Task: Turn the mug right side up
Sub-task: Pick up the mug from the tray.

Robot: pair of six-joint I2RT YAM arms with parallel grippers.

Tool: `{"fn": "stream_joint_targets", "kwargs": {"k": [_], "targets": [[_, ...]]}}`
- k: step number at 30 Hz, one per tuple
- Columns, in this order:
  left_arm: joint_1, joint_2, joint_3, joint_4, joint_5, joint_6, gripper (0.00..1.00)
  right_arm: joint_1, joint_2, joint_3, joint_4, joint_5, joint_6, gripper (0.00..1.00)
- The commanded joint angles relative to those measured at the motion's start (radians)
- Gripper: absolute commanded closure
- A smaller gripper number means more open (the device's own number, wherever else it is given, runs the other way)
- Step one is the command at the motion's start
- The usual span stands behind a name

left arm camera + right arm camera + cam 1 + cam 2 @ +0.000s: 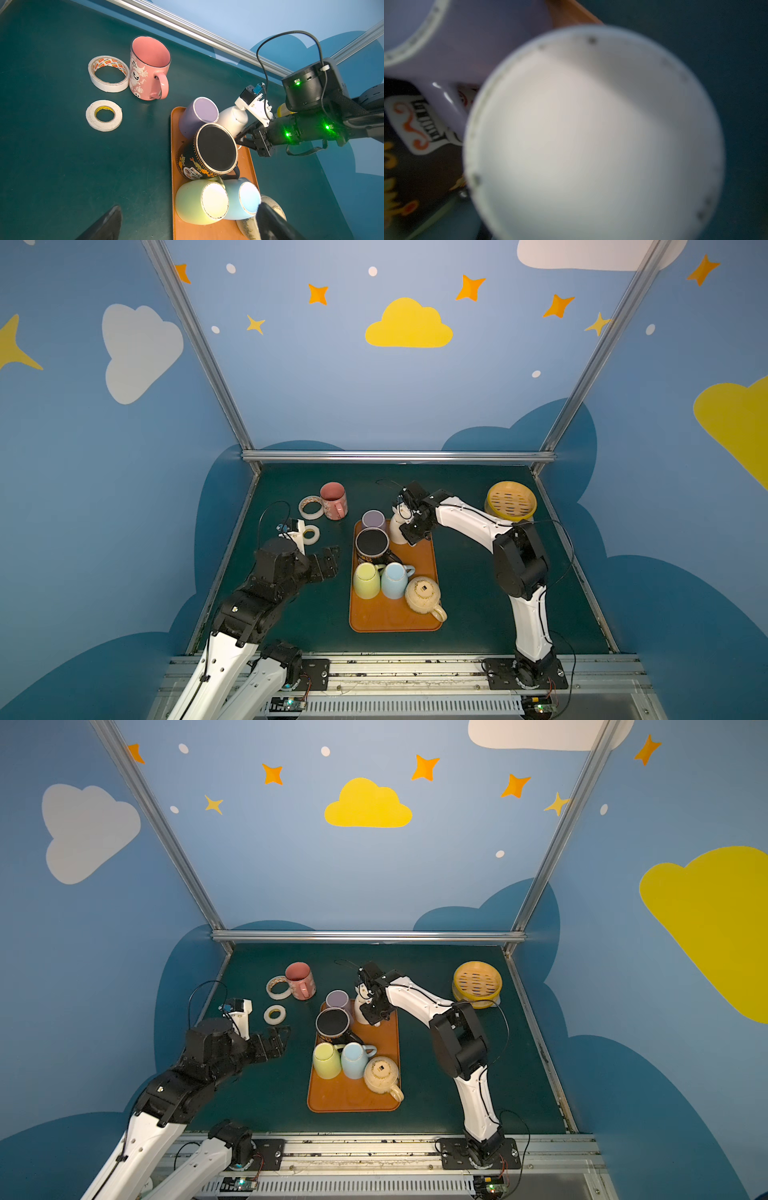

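L gripper (332, 560) wide open; R arm (461, 516) stretched fwd, R gripper (241, 138) angled down.

An orange tray (395, 618) lies mid-desk (478, 605) and carries six upturned mugs. A purple (373, 519) one is at its far corner and a black (372, 545) one touches it. Nearer, green (366, 580) and blue (395, 580) stand side by side, with cream (424, 593) just beside the blue. Off the tray to the left, a pink mug (333, 499) stands upright, touching a large tape roll (311, 507). A small tape roll (311, 534) lies near it. A yellow steamer basket (510, 501) sits far right.
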Motion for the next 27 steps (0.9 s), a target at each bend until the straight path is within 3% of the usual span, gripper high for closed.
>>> {"fn": "stream_joint_targets", "kwargs": {"k": [1,12,27], "targets": [[0.001,-0.012,0.004,-0.004,0.006,-0.008,0.00,0.003,-0.019,0.007,-0.010,-0.003,0.004,1.00],[0.002,0.012,0.006,0.033,0.044,-0.029,0.00,-0.007,-0.175,-0.085,0.076,-0.075,0.038,1.00],[-0.002,0.092,-0.033,0.242,0.198,-0.103,0.00,-0.114,-0.447,-0.327,0.336,-0.384,0.155,1.00]]}}
